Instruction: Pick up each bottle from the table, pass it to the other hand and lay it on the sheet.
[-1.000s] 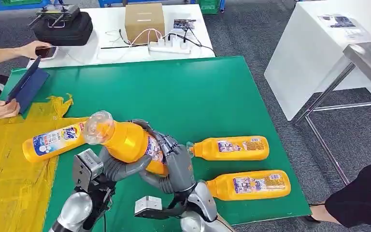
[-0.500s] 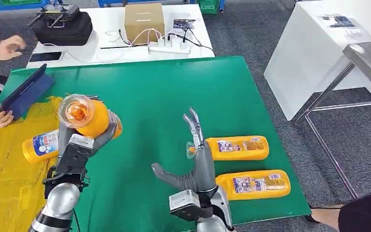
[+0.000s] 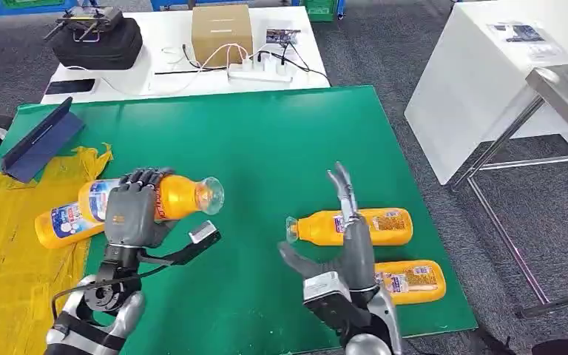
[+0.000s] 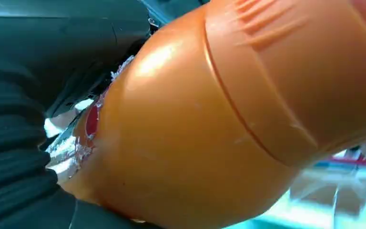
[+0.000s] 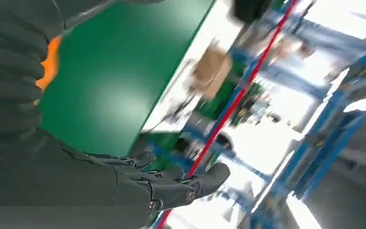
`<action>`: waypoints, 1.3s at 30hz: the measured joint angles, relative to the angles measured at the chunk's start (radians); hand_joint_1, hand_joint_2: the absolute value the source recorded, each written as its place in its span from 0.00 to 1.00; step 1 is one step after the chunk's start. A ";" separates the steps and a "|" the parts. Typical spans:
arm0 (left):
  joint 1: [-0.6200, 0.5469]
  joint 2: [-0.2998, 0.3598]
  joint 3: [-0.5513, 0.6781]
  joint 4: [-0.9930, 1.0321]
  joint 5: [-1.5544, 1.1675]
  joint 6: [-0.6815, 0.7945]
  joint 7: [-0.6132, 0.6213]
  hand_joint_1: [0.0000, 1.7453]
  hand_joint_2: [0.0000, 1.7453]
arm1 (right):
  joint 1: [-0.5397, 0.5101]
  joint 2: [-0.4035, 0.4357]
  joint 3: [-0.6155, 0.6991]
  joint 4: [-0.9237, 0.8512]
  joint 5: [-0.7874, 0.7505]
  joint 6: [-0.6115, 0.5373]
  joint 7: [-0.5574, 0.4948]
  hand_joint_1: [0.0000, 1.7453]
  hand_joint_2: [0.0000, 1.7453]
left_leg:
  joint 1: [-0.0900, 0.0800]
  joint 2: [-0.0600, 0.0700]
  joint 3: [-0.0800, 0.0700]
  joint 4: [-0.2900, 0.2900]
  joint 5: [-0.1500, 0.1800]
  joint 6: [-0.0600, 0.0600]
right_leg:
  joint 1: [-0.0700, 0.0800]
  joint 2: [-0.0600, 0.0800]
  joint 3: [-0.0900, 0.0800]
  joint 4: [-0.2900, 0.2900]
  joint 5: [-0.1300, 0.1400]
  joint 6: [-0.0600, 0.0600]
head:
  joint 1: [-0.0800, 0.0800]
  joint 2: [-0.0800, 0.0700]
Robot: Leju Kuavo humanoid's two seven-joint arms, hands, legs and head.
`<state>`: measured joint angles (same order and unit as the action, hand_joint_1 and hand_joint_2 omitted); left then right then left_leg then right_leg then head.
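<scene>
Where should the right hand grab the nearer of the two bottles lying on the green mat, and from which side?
Probably around the labelled middle of the nearer bottle, coming down from above. It lies flat on its side on the green mat, cap end toward the open right hand, so the broad body suits a wrap grip. The second bottle lies parallel just beyond, so fingers must slip between them.

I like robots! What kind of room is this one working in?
Probably a robot test lab or workshop: a green work table, a white desk with a power strip and a cardboard box, and grey carpet.
</scene>
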<state>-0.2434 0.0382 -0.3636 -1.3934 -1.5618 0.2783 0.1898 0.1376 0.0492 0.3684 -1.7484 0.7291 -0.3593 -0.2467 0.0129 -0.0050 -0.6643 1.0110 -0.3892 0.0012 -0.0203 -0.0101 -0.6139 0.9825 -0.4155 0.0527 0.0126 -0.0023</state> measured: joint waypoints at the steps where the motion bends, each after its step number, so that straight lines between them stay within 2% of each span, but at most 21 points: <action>1: -0.016 0.002 -0.021 0.034 0.000 -0.030 0.043 1.00 1.00 | 0.012 -0.005 -0.021 -0.014 0.019 0.007 0.028 0.00 1.00 | 0.000 0.000 0.000 0.000 0.000 0.000 | 0.000 0.000 0.000 0.000 0.000 0.000 | 0.000 0.000; 5: -0.069 0.018 -0.105 0.199 -0.001 -0.083 0.146 1.00 1.00 | 0.037 -0.025 -0.100 -0.036 0.093 0.035 0.110 0.00 1.00 | 0.000 0.001 0.000 0.000 0.000 0.000 | 0.000 0.000 0.000 0.000 0.000 0.000 | 0.000 0.000; 11: -0.103 0.031 -0.139 0.351 -0.002 -0.085 0.159 1.00 1.00 | 0.032 -0.038 -0.173 -0.036 0.152 0.034 0.141 0.00 1.00 | 0.000 0.001 0.000 0.000 0.000 0.000 | 0.000 0.001 0.001 0.001 0.000 0.000 | 0.000 0.000; 20: -0.121 0.037 -0.161 0.406 -0.002 -0.088 0.160 1.00 1.00 | 0.031 -0.042 -0.193 -0.036 0.160 0.034 0.141 0.00 1.00 | 0.000 0.001 0.000 0.000 0.000 0.000 | 0.000 0.001 0.001 0.000 0.000 0.000 | 0.000 0.000; 29: -0.155 0.059 -0.132 0.485 -0.002 -0.155 0.187 1.00 1.00 | -0.008 -0.050 -0.214 -0.008 0.237 0.035 0.191 0.00 1.00 | 0.000 0.001 0.001 0.000 0.001 0.000 | 0.000 0.001 0.002 0.001 0.000 0.000 | 0.000 0.000; 34: -0.199 0.063 -0.075 0.569 -0.002 -0.162 0.267 1.00 1.00 | -0.040 -0.060 -0.215 0.042 0.299 0.035 0.231 0.00 1.00 | 0.000 0.001 0.002 0.000 0.001 0.000 | 0.000 0.001 0.003 0.001 0.000 0.000 | 0.000 0.000; 35: -0.210 0.064 -0.067 0.584 -0.002 -0.161 0.294 0.81 1.00 | -0.048 -0.062 -0.215 0.052 0.307 0.041 0.237 0.00 1.00 | 0.000 0.001 0.002 0.000 0.001 0.000 | 0.000 0.001 0.003 0.001 0.000 0.000 | 0.000 0.000; 36: -0.221 0.065 -0.056 0.601 -0.002 -0.155 0.312 0.24 1.00 | -0.059 -0.064 -0.215 0.065 0.315 0.052 0.244 0.00 1.00 | 0.000 0.001 0.003 0.000 0.001 0.000 | 0.000 0.001 0.003 0.001 0.000 0.000 | 0.000 0.000; 37: -0.232 0.066 -0.044 0.621 -0.002 -0.147 0.326 0.04 1.00 | -0.070 -0.068 -0.215 0.082 0.325 0.069 0.254 0.00 1.00 | 0.000 0.001 0.003 0.000 0.001 0.000 | 0.001 0.001 0.003 0.001 0.000 0.000 | 0.000 0.000; 39: -0.252 0.068 -0.017 0.659 -0.002 -0.131 0.346 0.00 1.00 | -0.085 -0.080 -0.212 0.116 0.342 0.106 0.272 0.00 1.00 | 0.001 0.001 0.002 0.000 0.002 0.001 | 0.001 0.001 0.003 0.001 0.000 0.000 | 0.000 0.000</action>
<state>-0.4953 0.1057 -0.3807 -0.7347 -1.5637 0.1469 0.5356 0.0522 -0.0313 0.1564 -1.6327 1.0708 -0.2532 0.0252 0.0135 -0.0041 -0.6619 1.0110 -0.3876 0.0017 -0.0198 -0.0095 -0.6105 0.9835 -0.4150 0.0526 0.0126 -0.0023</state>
